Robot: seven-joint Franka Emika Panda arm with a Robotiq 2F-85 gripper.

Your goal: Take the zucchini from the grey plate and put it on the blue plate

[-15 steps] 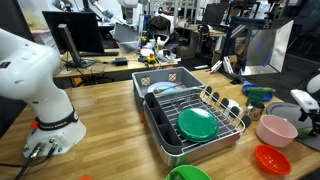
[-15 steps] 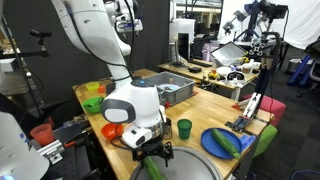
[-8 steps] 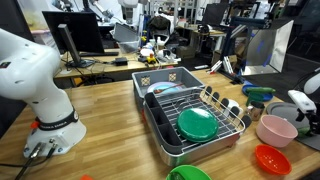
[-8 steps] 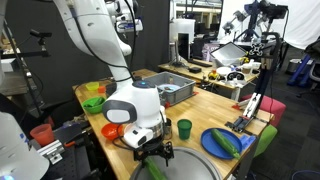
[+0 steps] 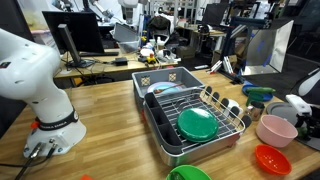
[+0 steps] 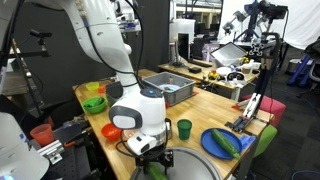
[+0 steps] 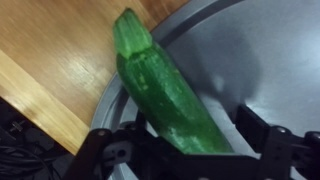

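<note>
Zucchini (image 7: 165,95) of this kind looks light and fairly stiff, with a smooth, waxy skin that could slide under hard pads. It should stand a moderate squeeze without bruising. The thick middle of its length is probably the best place to grip, across the narrow way. The tapered cut end offers less flesh and would likely let the piece swing.

It lies slantwise on the grey plate (image 7: 250,60). The pointed end rides over the low rim and pokes out above the wooden bench (image 7: 50,50). The rest runs back across the plate floor.

In the wrist view the gripper (image 7: 187,150) is straddling the thick part, with the body passing between its two fingers (image 7: 268,140). The jaws stand apart. One finger sits just beside the skin, and a sliver of plate shows between the other finger and the skin, so nothing is clamped yet.

The plate sits close to an edge of the bench, and the zucchini's tip points roughly along that edge. In an exterior view the arm is bent low over this spot, beside the robot's base.
</note>
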